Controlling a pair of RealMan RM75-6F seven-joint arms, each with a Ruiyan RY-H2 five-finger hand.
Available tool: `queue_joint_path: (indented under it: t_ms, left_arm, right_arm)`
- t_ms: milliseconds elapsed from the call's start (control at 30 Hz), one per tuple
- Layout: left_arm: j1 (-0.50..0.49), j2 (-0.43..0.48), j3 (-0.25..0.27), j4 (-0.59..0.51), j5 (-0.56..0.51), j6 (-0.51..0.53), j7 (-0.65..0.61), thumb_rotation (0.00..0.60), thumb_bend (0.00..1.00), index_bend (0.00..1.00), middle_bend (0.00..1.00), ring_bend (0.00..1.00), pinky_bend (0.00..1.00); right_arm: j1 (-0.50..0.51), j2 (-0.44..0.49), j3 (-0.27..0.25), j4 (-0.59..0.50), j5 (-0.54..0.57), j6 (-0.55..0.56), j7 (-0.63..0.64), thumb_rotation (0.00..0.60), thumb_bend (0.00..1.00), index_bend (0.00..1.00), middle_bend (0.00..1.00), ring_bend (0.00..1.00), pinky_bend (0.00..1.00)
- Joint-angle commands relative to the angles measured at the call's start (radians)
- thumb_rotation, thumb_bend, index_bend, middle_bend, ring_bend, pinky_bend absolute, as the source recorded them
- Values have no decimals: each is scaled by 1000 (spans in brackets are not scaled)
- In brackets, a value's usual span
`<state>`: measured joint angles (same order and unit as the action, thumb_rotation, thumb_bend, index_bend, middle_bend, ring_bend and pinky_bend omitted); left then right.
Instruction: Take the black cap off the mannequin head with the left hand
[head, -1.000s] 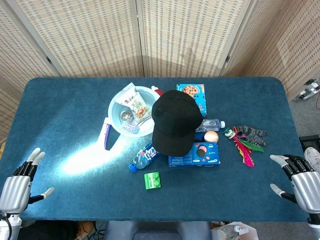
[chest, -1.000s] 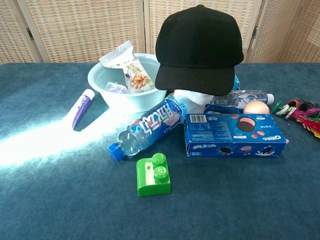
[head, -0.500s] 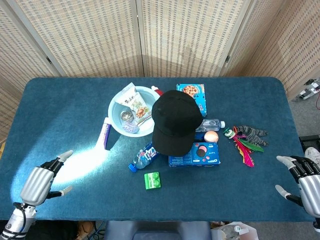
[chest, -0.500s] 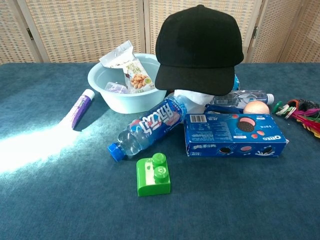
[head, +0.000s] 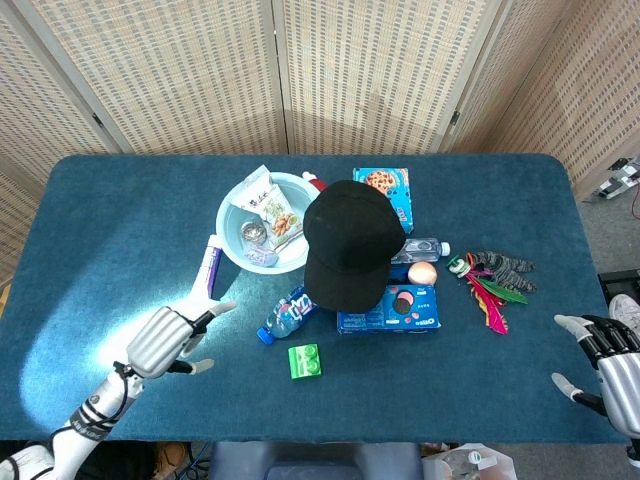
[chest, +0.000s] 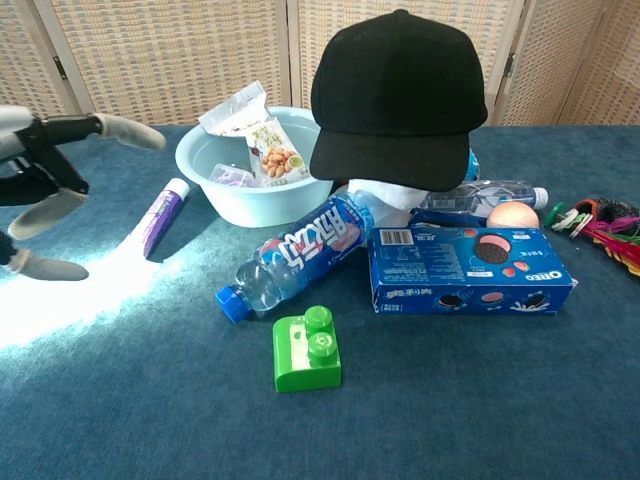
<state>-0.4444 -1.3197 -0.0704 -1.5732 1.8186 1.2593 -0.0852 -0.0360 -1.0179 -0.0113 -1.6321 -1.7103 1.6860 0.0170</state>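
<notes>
The black cap (head: 347, 243) (chest: 398, 92) sits on the white mannequin head (chest: 393, 196) at the table's middle, brim toward the front edge. The head shows only as a white strip under the brim in the chest view. My left hand (head: 165, 337) (chest: 45, 190) hovers over the table's front left, fingers spread and empty, well left of the cap. My right hand (head: 608, 355) is at the front right corner, fingers apart, holding nothing.
A light blue bowl (head: 232, 205) with snack packets stands left of the cap. A water bottle (head: 288, 313), green block (head: 305, 361), Oreo box (head: 410, 309), purple tube (head: 211, 267), peach (head: 423, 273) and coloured feathers (head: 490, 293) lie around the cap.
My left hand has moved from the front left corner in toward the middle, and now shows in the chest view. The right hand drew back slightly. The cap has not moved.
</notes>
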Motion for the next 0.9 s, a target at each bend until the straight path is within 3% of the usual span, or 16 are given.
queue_joint_path:
  t_ms: [33,333,900]
  left_arm:
    - [-59,-84,-22,79,34,1,-24,600,23,210,935,987,1000]
    - [-157,-309,-74,314,60,103,-71,600,23,339,977,1000,1000]
    - [-341,-512,-130,522,-3,75,-49,600,55,380,984,1000,1000]
  right_arm:
    - [-2,0,-1,2,3,-2,1,600,106,254,294,224,258]
    - [-7,-4,-1,12,17,-11,8,600,106,254,294,224,257]
    - [-5,-4,6,25,49,-36,20,600,106,254,294,224,258]
